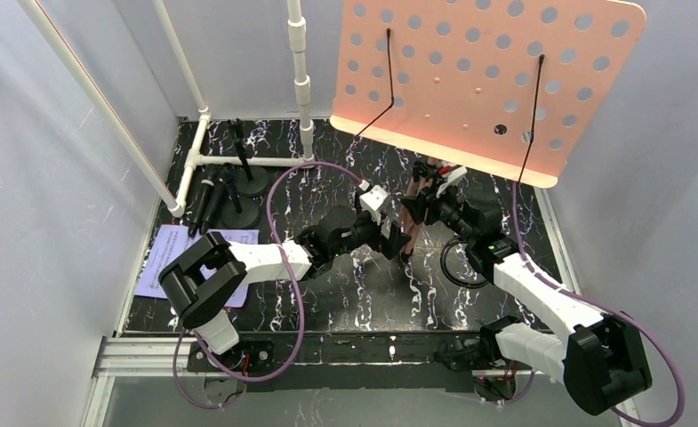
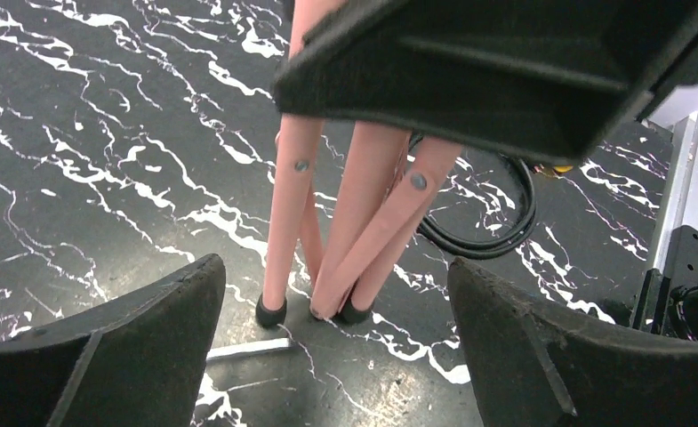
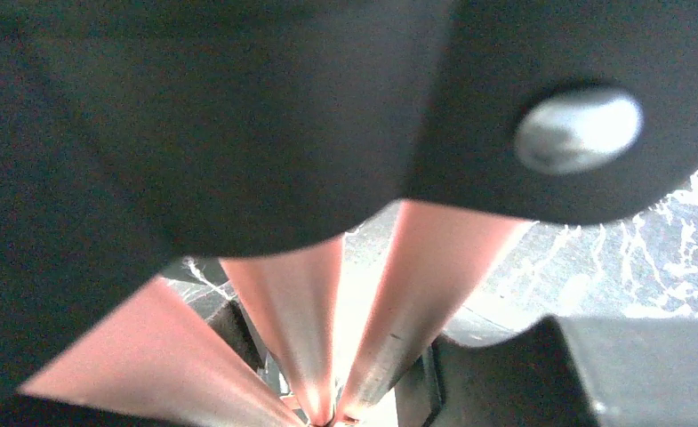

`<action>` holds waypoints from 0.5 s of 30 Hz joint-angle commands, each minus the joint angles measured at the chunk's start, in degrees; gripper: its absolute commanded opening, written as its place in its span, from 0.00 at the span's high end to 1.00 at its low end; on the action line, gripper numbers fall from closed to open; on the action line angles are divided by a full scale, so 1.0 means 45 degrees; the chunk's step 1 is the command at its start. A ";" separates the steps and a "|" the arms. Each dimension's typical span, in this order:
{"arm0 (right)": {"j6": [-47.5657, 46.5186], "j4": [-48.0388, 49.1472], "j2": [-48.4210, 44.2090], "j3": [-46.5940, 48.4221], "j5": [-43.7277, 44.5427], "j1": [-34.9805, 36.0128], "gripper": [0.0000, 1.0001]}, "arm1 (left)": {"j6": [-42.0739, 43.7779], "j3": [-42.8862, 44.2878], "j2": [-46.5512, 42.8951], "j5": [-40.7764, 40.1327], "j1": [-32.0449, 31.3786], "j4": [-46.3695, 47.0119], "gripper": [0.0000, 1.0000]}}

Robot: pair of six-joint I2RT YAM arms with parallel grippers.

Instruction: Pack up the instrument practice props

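Presently the right hand (image 1: 427, 192) pinches the pink rack (image 1: 487, 80) above its gathered legs (image 2: 363, 205), the left hand (image 2: 334, 277) spread wide around them.

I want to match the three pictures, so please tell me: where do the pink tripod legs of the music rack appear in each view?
Top external: the pink tripod legs stand at centre, below the pink board.
Left wrist: the legs fill the centre, feet above the table.
Right wrist: the legs are at lower centre, very close and blurred.
Shared landmark: the black marbled table.
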 commanded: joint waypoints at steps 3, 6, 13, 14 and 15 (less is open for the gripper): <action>0.0018 0.1269 -0.0644 0.0148 -0.0227 0.0845 0.99 | 0.0669 0.0765 0.0382 0.0220 -0.0238 0.1192 0.06; 0.0237 0.1471 -0.0674 0.0093 -0.0046 0.1119 0.99 | 0.0853 0.1025 0.0790 -0.0018 -0.0291 0.1458 0.05; 0.0780 0.1498 -0.0638 0.0244 0.0202 0.1575 0.99 | 0.0887 0.1788 0.1967 -0.0601 -0.0284 0.1689 0.08; 0.0917 0.1490 -0.0638 0.0249 0.0250 0.1604 0.99 | 0.0859 0.1876 0.2110 -0.0600 -0.0285 0.1704 0.10; 0.1025 0.1466 -0.0645 0.0244 0.0316 0.1595 0.99 | 0.0775 0.1884 0.2224 -0.0605 -0.0283 0.1840 0.12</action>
